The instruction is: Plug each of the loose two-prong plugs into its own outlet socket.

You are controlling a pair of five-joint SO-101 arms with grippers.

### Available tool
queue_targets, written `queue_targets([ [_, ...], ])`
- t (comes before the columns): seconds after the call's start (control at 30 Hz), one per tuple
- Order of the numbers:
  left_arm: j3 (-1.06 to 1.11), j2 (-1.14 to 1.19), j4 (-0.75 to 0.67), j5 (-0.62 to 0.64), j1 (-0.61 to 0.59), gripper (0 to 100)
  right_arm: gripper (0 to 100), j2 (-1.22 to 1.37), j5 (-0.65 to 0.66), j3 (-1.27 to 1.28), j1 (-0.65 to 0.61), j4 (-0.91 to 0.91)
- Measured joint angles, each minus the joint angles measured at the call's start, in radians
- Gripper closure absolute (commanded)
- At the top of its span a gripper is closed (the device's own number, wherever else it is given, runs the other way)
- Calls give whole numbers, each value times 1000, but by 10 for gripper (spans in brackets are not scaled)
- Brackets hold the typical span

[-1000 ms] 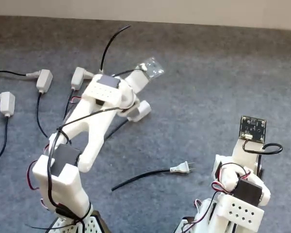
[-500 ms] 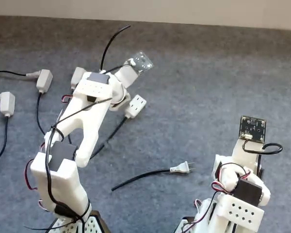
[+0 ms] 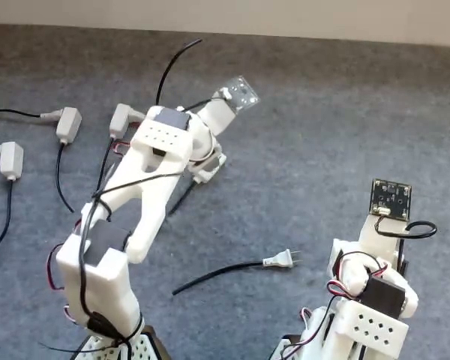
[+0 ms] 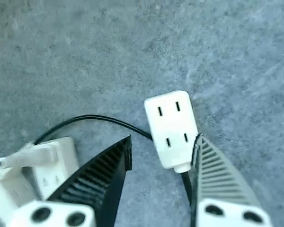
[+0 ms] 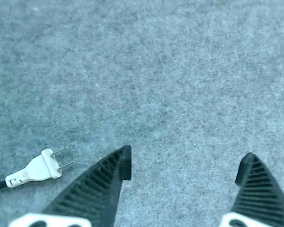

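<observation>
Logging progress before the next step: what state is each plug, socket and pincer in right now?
left pincer: open, straddling the outlet socket.
outlet socket: face up, slots empty.
two-prong plug: lying loose, unplugged.
right pincer: open, empty.

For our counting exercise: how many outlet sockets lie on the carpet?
4. One socket at the far left edge, a second just beyond it, a third further right, a fourth between the left jaws. The left arm may hide more.
</observation>
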Motion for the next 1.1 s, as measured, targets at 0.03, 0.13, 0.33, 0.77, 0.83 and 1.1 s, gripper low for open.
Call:
queue_targets([
  [0.03, 0, 25, -6, 0, 0, 793, 663, 0, 0, 0, 0, 0],
  [0.13, 0, 115, -34, 2, 3, 793, 663, 0, 0, 0, 0, 0],
  [0.33, -21, 215, -91, 3, 8, 835, 663, 0, 0, 0, 0, 0],
  [0.77, -235, 233, 212, -57, 9, 996, 663, 0, 0, 17, -43, 0],
  [0.83, -288, 232, 315, -58, 8, 996, 663, 0, 0, 17, -43, 0],
  [1.1, -186, 6, 526, -115, 55, 996, 663, 0, 18, 17, -43, 0],
])
